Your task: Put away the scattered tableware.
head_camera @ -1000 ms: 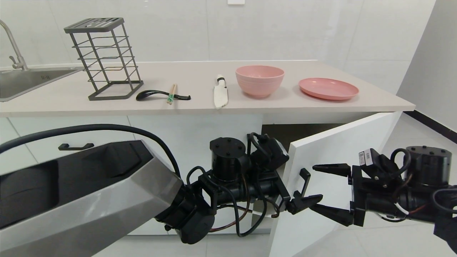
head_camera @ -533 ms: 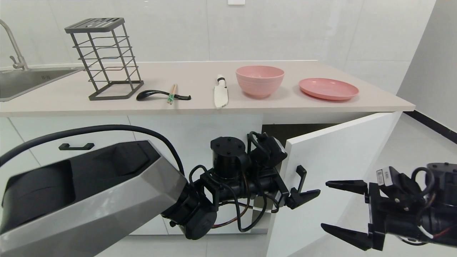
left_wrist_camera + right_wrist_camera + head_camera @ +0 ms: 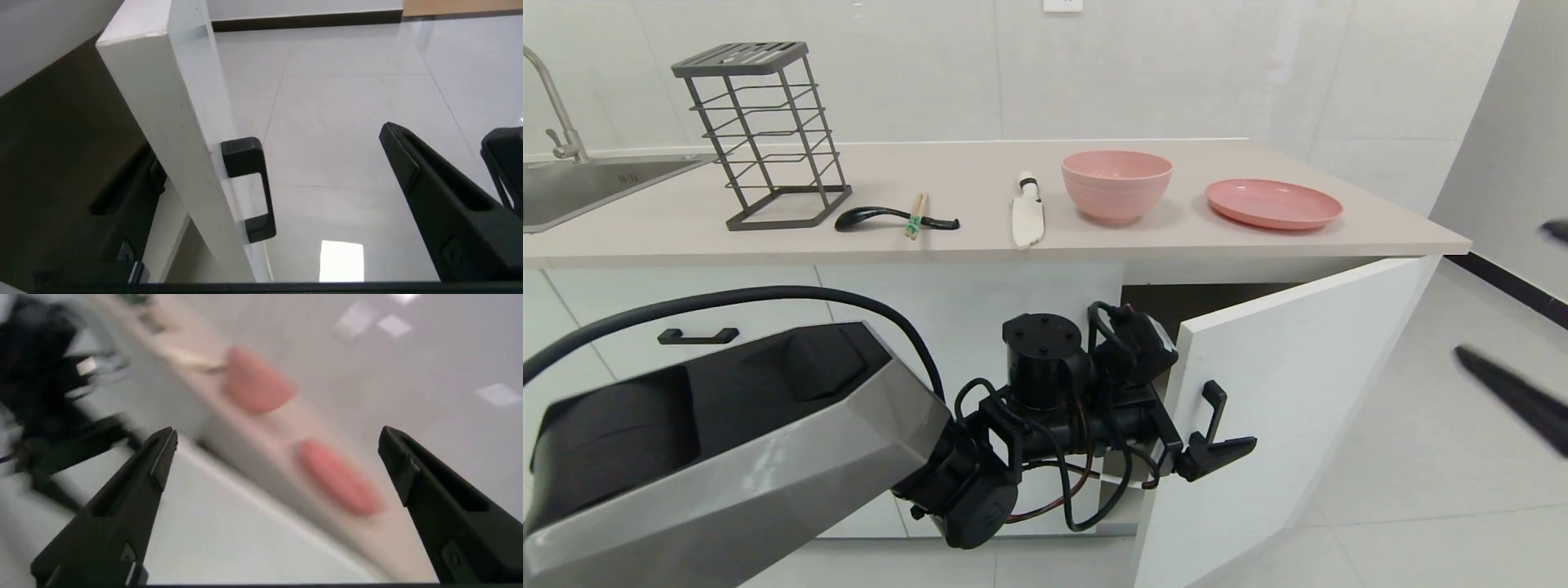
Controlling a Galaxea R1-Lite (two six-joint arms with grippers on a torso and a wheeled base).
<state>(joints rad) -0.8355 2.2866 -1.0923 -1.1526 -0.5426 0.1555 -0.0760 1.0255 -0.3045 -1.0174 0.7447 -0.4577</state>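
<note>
Five pieces of tableware lie untouched on the table (image 3: 980, 175): a black spoon (image 3: 882, 216) and chopsticks (image 3: 917, 215) just beside the wire rack (image 3: 764, 135), a white knife (image 3: 1027, 214), then the pink bowl (image 3: 1116, 184) and pink plate (image 3: 1274, 202) toward the right end. Below them the cabinet door (image 3: 1298, 367) stands open. My left gripper (image 3: 1213, 447) sits low at that door, jaws spread wide and straddling its free edge by the black handle (image 3: 1215, 408), gripping nothing. The right gripper (image 3: 276, 437) hangs over the floor at far right, jaws wide and empty too.

I judge the step in hand is leaving the door and going up for the first piece. I'd draw the left arm straight back off the edge (sideways drift would push the door), then rise clear of the table's front lip before reaching in. The knife's tip lies close to that lip and the plate near the right end, so nudges there risk a fall. Open floor lies right of the door, which juts into my path.
</note>
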